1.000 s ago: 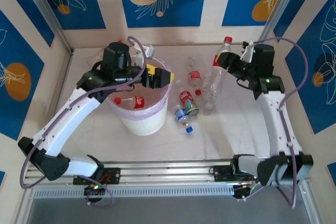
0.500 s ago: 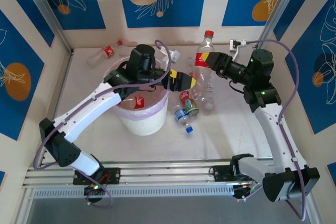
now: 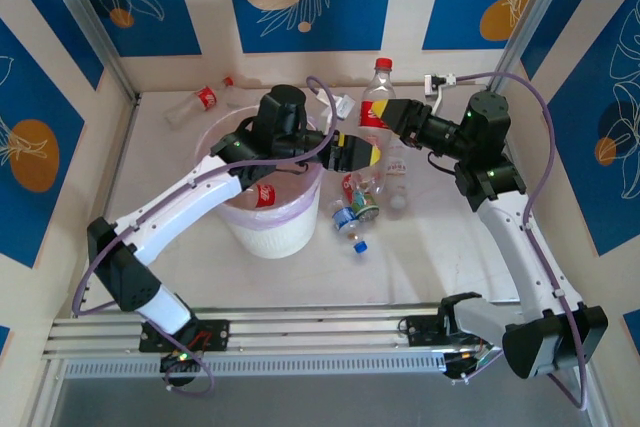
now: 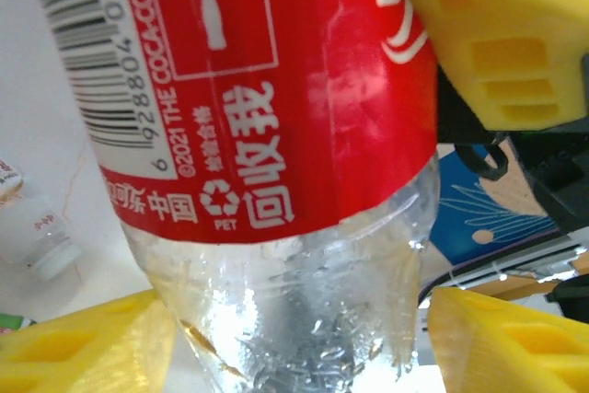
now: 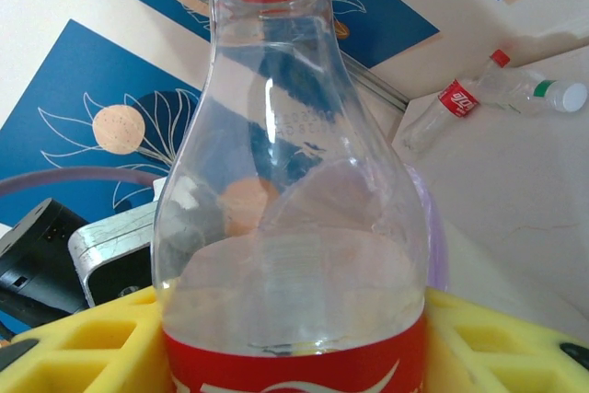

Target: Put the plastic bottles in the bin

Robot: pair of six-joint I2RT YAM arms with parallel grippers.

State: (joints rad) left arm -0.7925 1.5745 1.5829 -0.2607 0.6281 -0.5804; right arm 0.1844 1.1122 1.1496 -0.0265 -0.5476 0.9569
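Top external view, starting nearest the arm bases: the bin (image 3: 272,237) stands on the table (image 3: 440,247) ahead of the left arm, with its pinkish liner folded over the rim. One binned bottle (image 3: 264,194) with a red label lies inside. Just right of the bin, a cluster of loose plastic bottles (image 3: 356,199) lies on the table, with a blue cap (image 3: 360,245) on its near side.

Beyond the cluster, the held bottle (image 3: 376,92) is upright in the air, red cap uppermost. The right gripper (image 3: 390,119) is clamped on its red label band. The right wrist view shows yellow pads (image 5: 83,347) seated against both sides of the label.

The left gripper (image 3: 358,154) reaches across the bin and straddles the clear lower section of the held bottle, under the label. In the left wrist view, one yellow finger (image 4: 83,342) meets the bottle wall and the other sits just beside it — whether a grip is made cannot be told.

Farthest out, a far bottle (image 3: 205,99) with a red label lies on its side near the back wall, beyond the bin.
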